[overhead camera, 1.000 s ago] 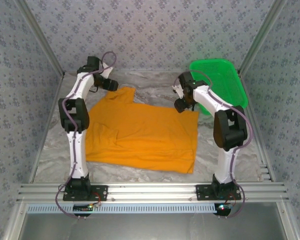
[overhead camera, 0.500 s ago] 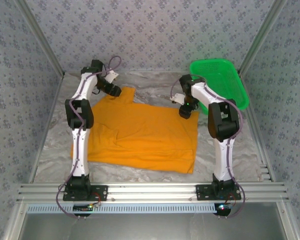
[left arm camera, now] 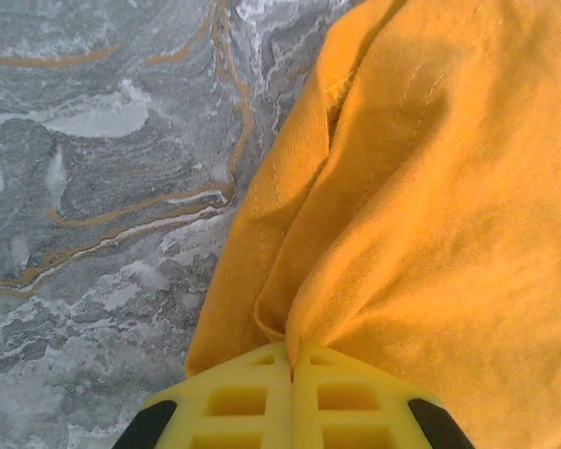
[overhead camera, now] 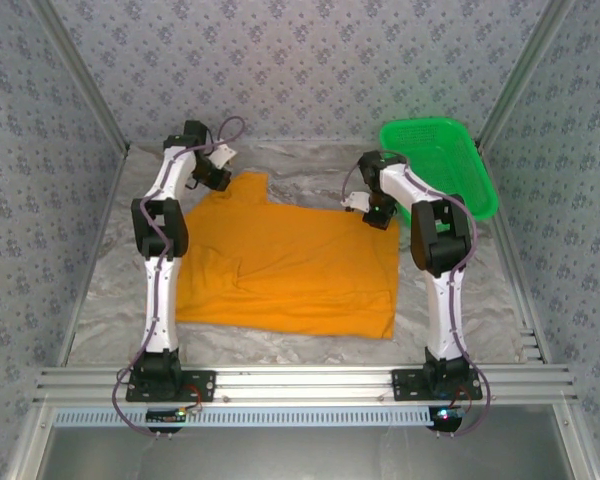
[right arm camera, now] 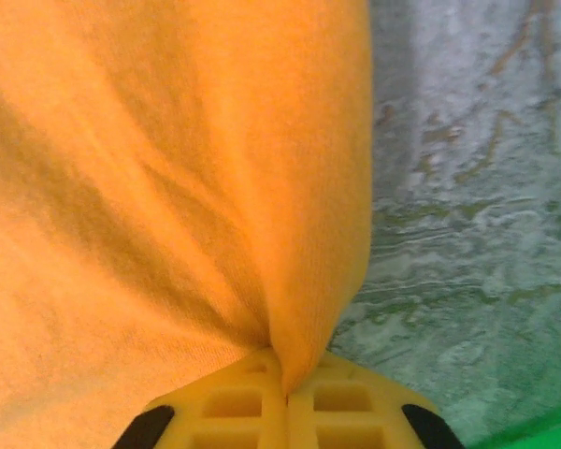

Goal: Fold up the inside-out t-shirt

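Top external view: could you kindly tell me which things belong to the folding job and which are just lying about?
Belongs to the job:
t-shirt
left gripper, shut on the shirt's far left edge
right gripper, shut on its far right corner

Just lying about:
green basket, far right

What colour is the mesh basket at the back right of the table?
The basket is bright green, clearest in the top external view.
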Action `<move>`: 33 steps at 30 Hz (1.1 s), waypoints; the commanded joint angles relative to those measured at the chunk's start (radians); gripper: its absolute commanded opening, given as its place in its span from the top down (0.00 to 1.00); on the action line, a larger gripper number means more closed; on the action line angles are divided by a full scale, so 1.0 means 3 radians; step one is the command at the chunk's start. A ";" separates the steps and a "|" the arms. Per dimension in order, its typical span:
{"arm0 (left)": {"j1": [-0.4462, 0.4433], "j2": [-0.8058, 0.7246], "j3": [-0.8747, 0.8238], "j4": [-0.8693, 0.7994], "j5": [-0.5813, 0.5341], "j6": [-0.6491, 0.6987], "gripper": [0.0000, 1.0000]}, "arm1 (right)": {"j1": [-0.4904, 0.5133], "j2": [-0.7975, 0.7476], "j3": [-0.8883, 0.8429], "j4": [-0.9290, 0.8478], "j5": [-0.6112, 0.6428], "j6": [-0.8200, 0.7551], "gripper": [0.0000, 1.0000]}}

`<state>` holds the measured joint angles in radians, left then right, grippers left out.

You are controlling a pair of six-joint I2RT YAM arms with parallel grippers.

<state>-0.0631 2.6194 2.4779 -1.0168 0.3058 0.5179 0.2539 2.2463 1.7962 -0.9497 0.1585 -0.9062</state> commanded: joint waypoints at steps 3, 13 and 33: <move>0.0196 -0.0548 -0.0250 0.0361 0.0762 -0.0060 1.00 | 0.0062 -0.0356 -0.0476 0.1060 0.0539 -0.0238 0.96; 0.0222 -0.1675 -0.1822 0.1106 0.1359 0.0917 1.00 | 0.0316 -0.1199 -0.1698 0.2608 0.0991 -0.0860 0.93; 0.0175 -0.4529 -0.4846 0.1332 -0.0039 -0.1411 0.19 | 0.0811 -0.2221 -0.2276 0.0586 0.0694 0.0849 0.55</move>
<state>-0.0170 1.2636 1.0306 -0.5751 0.2615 0.2878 0.5079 1.6474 1.0580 -0.6861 0.4877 -0.6907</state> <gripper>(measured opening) 0.805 0.440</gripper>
